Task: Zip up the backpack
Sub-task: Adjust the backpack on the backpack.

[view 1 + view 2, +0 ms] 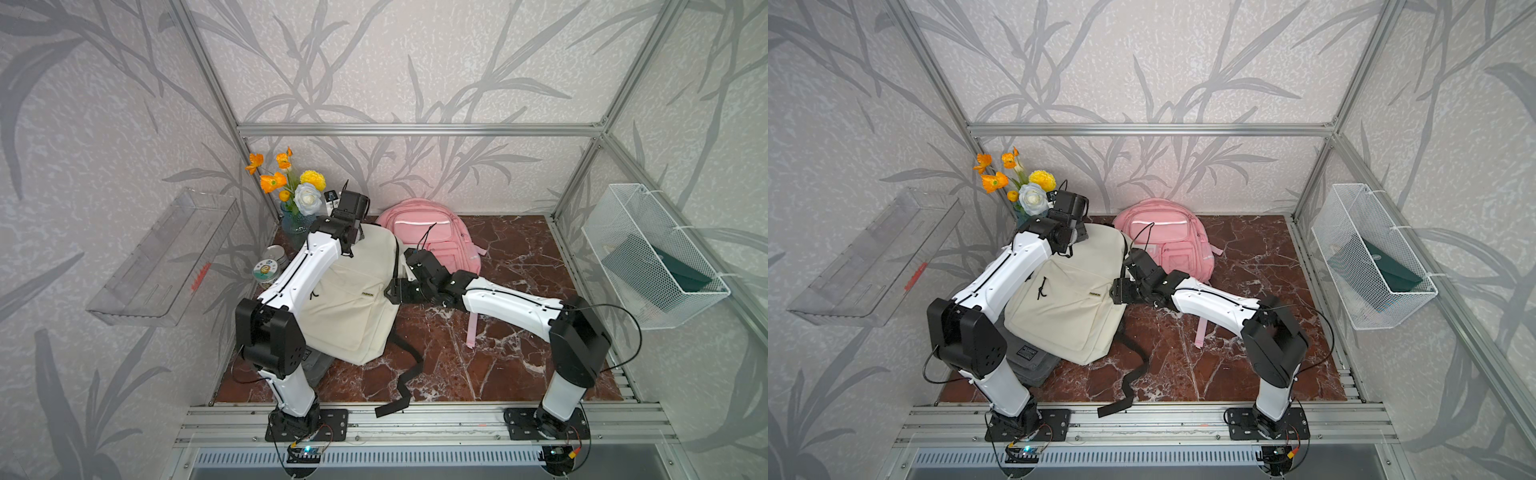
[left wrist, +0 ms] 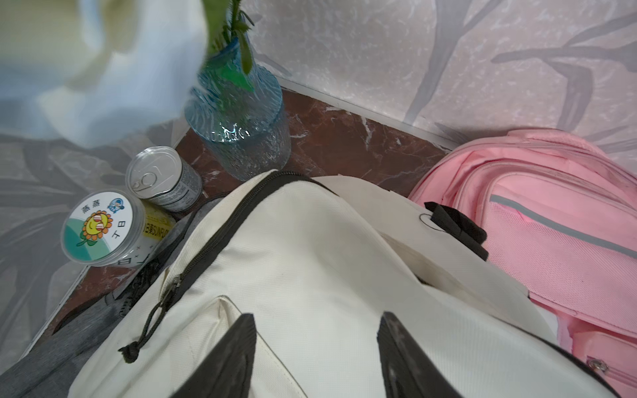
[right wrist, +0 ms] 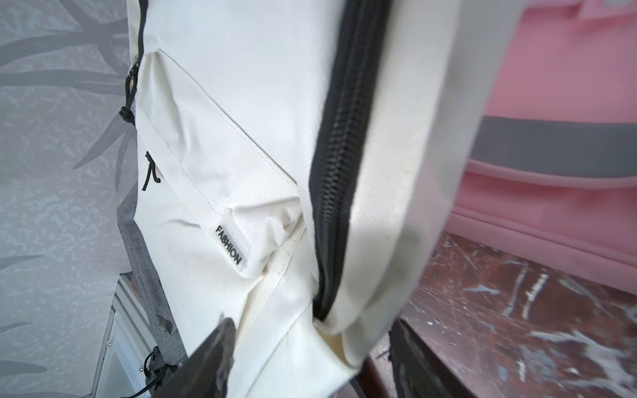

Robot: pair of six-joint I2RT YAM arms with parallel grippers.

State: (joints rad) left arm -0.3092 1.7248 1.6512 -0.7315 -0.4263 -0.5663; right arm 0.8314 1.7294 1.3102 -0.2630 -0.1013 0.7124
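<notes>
Both my jaws apart: left jaws above the cream backpack (image 2: 327, 258) top, right jaws straddling its edge by the black zipper (image 3: 337, 155)

Looks close along the side of a cream backpack (image 3: 241, 103), with a black zipper (image 3: 341, 155) running closed down the visible stretch. Shows a small label (image 3: 231, 249) reading FASHION at the front pocket's corner and a knotted black pull cord (image 3: 128, 103) at the bag's other edge. Catches the right gripper (image 3: 310, 324) with dark fingers (image 3: 213, 358) spread apart, a corner of the bag between them, contact unclear. Takes in a pink backpack (image 3: 568, 69) with a grey stripe (image 3: 551, 151) just beside, grey fabric (image 3: 144, 255) peeking from under the cream bag, a red-brown marbled table (image 3: 517, 310) and a leaf-patterned wall (image 3: 51, 172).
</notes>
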